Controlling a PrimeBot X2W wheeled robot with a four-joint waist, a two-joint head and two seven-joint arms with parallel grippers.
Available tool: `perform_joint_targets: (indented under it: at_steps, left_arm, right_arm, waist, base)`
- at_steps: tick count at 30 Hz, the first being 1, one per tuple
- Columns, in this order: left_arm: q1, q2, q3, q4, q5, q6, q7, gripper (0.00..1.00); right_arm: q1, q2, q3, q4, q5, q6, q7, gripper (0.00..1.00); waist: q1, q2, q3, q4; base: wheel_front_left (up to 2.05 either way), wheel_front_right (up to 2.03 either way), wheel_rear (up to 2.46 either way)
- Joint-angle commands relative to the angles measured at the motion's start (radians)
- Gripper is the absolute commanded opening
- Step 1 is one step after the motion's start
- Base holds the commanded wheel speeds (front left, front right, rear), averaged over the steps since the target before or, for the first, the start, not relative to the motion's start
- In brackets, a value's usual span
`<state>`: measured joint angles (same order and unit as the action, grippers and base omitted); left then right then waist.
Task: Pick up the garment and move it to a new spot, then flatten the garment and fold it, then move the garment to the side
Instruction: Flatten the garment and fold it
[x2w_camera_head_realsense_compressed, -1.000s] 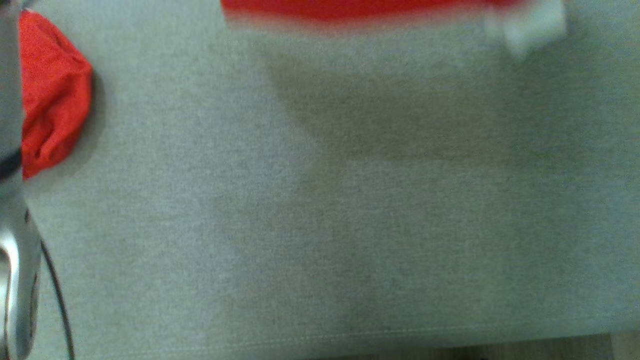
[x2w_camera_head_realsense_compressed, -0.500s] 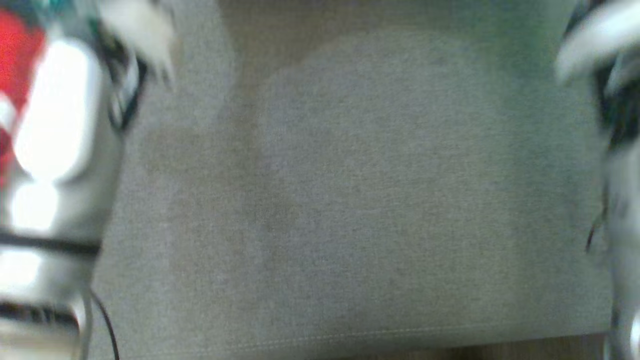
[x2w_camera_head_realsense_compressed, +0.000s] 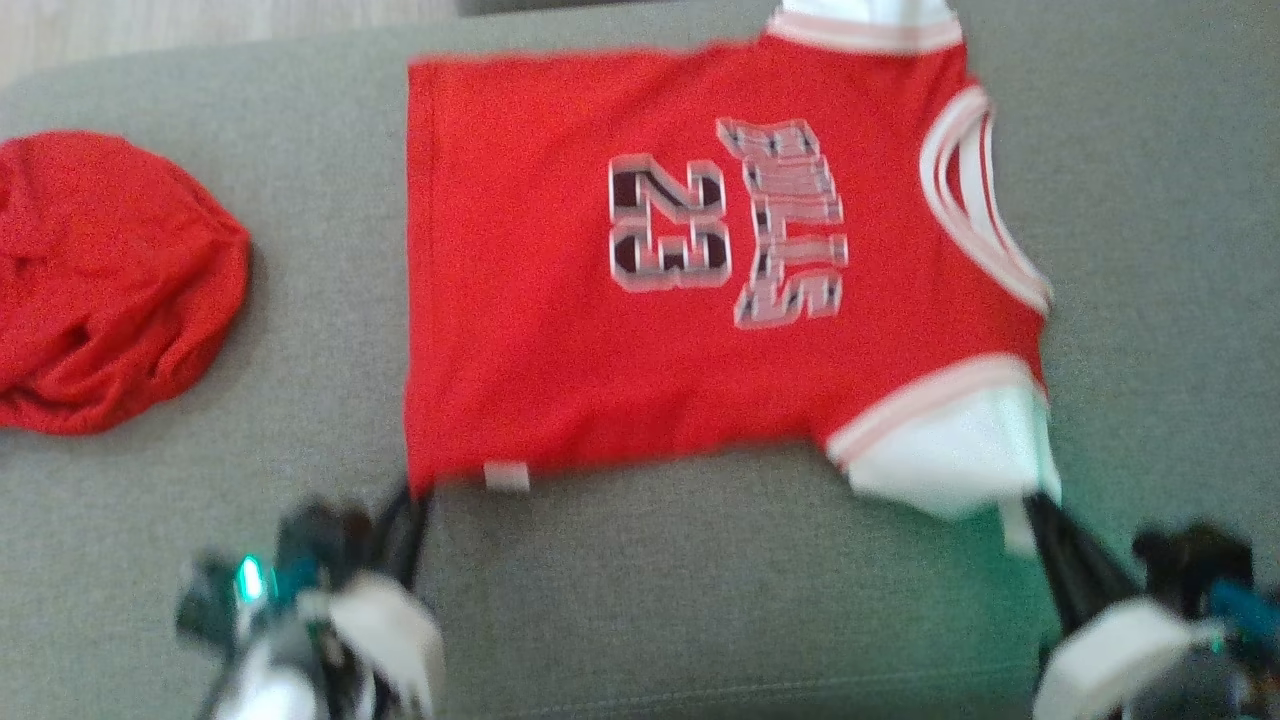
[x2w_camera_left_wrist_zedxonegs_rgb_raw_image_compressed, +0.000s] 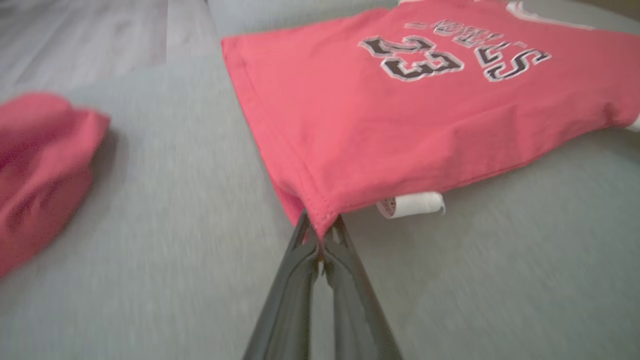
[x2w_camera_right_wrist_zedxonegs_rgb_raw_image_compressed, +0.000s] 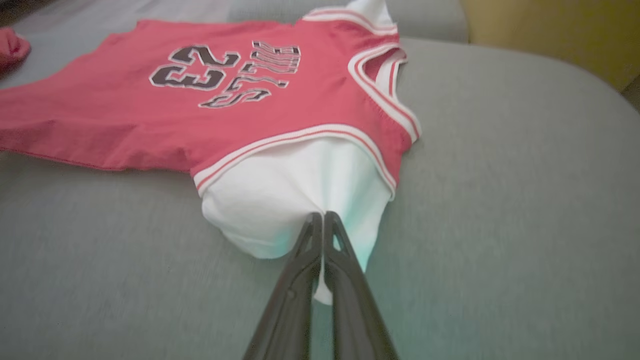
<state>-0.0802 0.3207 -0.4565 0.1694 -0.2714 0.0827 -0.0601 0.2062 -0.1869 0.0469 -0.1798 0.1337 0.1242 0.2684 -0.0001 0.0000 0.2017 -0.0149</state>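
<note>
My left gripper (x2w_camera_left_wrist_zedxonegs_rgb_raw_image_compressed: 320, 232) is clamped on the hem corner of the red cotton number-23 jersey with white sleeves (x2w_camera_head_realsense_compressed: 540, 330), and my right gripper (x2w_camera_right_wrist_zedxonegs_rgb_raw_image_compressed: 322, 222) on one sleeve. The jersey lies spread on the grey fabric cushion (x2w_camera_head_realsense_compressed: 700, 600). I judge flattening nearly done, with folding and moving aside left.

Head view looking down on grey couch (x2w_camera_head_realsense_compressed: 640, 600), wrist views low and close, all sharing red jersey (x2w_camera_head_realsense_compressed: 540, 340)

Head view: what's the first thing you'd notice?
The red jersey with number 23, spread flat on the grey cushion in the middle. The left claw pinches its hem corner and the right claw pinches its white sleeve. A crumpled red cloth sits at the left.
</note>
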Motion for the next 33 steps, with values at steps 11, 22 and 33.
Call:
perform_joint_targets:
  at_steps: [11, 22, 33]
  left_arm:
    - [0.205, 0.085, 0.042, -0.443, -0.078, 0.079, 0.216, 0.00]
    - [-0.123, 0.119, 0.040, -0.375, -0.166, -0.058, 0.438, 0.00]
    - [-0.381, 0.074, 0.012, -0.175, -0.202, -0.130, 0.539, 0.00]
  right_arm:
    - [0.129, -0.040, -0.034, -0.231, -0.001, 0.007, 0.137, 0.00]
    - [-0.285, -0.277, 0.017, -0.122, 0.158, 0.007, 0.369, 0.00]
    - [-0.628, -0.353, 0.148, 0.121, 0.209, 0.007, 0.427, 0.00]
  waist:
    - [0.0001, 0.0000, -0.005, 0.031]
    - [0.0001, 0.0000, 0.076, 0.055]
    - [0.0001, 0.0000, 0.136, 0.074]
  base:
    - [0.00, 0.00, 0.00]
    - [0.00, 0.00, 0.00]
    - [0.00, 0.00, 0.00]
